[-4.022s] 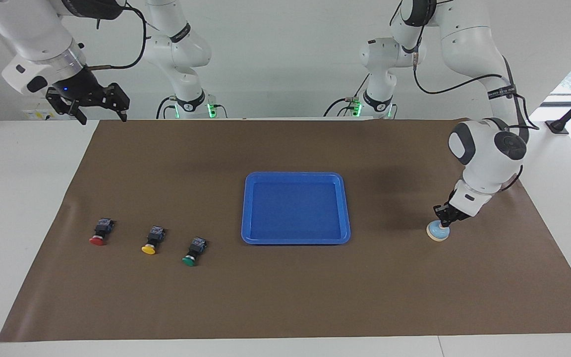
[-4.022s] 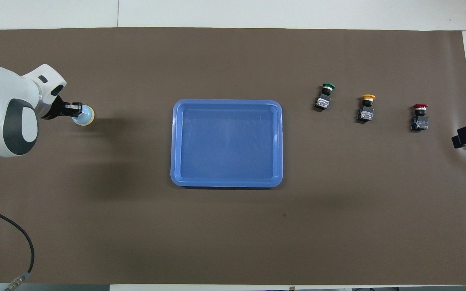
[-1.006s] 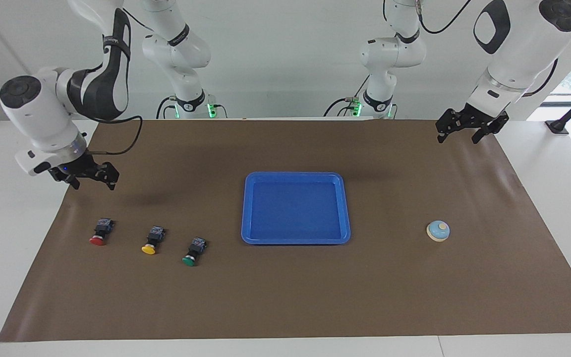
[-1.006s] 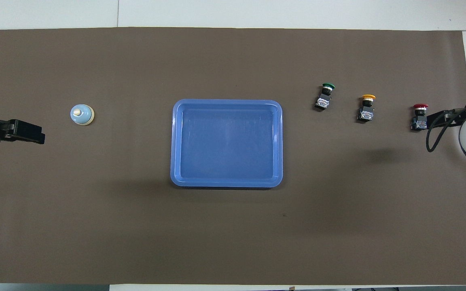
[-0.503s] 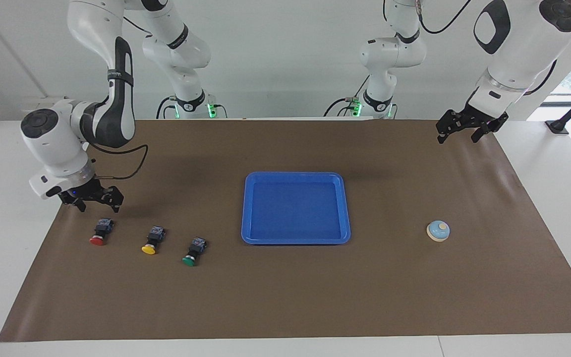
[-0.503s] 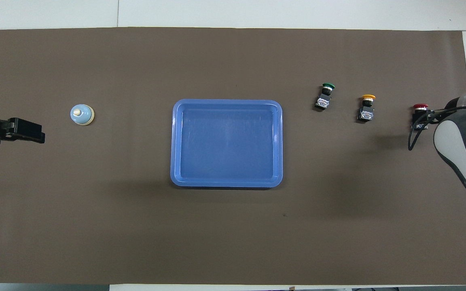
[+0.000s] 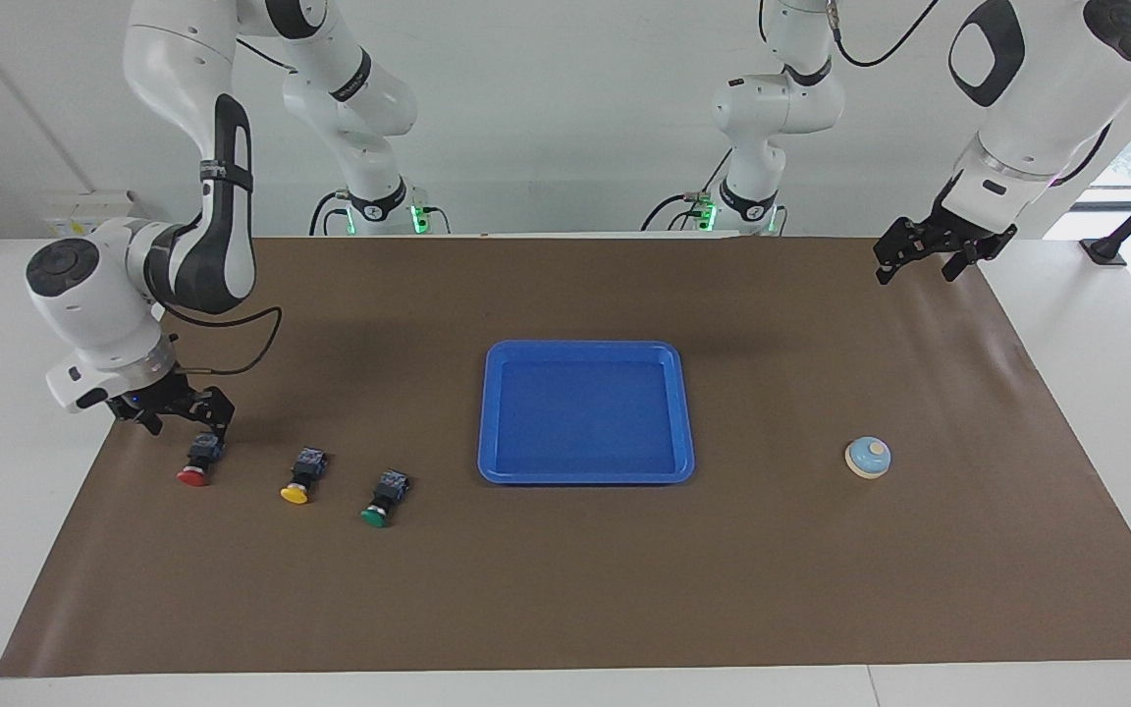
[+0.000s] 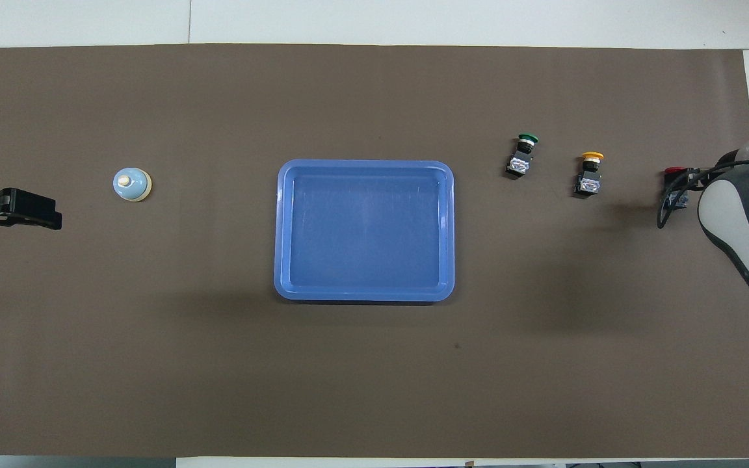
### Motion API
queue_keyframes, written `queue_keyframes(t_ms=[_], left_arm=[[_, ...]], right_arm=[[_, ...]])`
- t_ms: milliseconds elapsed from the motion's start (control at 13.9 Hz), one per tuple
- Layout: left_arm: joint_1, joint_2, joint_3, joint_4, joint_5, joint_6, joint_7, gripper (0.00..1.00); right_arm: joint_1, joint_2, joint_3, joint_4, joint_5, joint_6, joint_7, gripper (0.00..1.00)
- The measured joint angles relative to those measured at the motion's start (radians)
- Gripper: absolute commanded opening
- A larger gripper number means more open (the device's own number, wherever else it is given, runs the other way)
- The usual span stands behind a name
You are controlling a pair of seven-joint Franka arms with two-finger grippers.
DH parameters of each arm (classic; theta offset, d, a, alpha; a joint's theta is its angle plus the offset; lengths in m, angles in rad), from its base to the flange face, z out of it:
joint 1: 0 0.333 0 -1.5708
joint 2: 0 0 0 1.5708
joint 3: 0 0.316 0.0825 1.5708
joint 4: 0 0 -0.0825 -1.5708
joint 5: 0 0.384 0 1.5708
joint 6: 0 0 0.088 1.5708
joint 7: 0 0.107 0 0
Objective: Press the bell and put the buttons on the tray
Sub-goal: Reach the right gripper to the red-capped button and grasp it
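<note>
The bell point(image 7: 867, 457) stands alone on the brown mat toward the left arm's end; it also shows in the overhead view point(image 8: 131, 184). The blue tray point(image 7: 585, 412) lies empty mid-table point(image 8: 365, 231). The red button point(image 7: 194, 462), the yellow button point(image 7: 301, 474) and the green button point(image 7: 384, 497) lie in a row toward the right arm's end. My right gripper point(image 7: 189, 426) is open, low over the red button's black body. In the overhead view the right arm hides part of the red button point(image 8: 673, 172). My left gripper point(image 7: 919, 260) is open, raised and waiting.
The brown mat point(image 7: 565, 589) covers most of the white table. In the overhead view the yellow button point(image 8: 590, 174) and the green button point(image 8: 523, 155) lie between the tray and the red button. The left gripper point(image 8: 49, 211) hangs high, away from the bell.
My right gripper has come down from above the mat's edge to just over the red button. My left gripper has left the bell, risen and drifted slightly toward its own end.
</note>
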State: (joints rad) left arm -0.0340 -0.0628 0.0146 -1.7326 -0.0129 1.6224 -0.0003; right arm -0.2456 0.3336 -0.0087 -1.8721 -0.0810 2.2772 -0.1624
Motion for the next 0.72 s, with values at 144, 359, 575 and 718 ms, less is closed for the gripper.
queue_keyframes(t_ms=[144, 359, 575, 718], left_arm=[[0.0, 0.0, -0.001, 0.0, 0.0, 0.0, 0.0, 1.0], [0.0, 0.0, -0.001, 0.0, 0.0, 0.0, 0.0, 1.0], [0.0, 0.0, -0.001, 0.0, 0.0, 0.0, 0.0, 1.0], [0.0, 0.0, -0.001, 0.0, 0.0, 0.0, 0.0, 1.0]], right_arm=[[0.0, 0.037, 0.0, 0.003, 0.001, 0.041, 0.0, 1.0], [0.0, 0.076, 0.001, 0.006, 0.001, 0.081, 0.0, 1.0], [0.0, 0.088, 0.001, 0.007, 0.017, 0.082, 0.0, 0.65], [0.0, 0.09, 0.001, 0.007, 0.024, 0.082, 0.0, 0.14]])
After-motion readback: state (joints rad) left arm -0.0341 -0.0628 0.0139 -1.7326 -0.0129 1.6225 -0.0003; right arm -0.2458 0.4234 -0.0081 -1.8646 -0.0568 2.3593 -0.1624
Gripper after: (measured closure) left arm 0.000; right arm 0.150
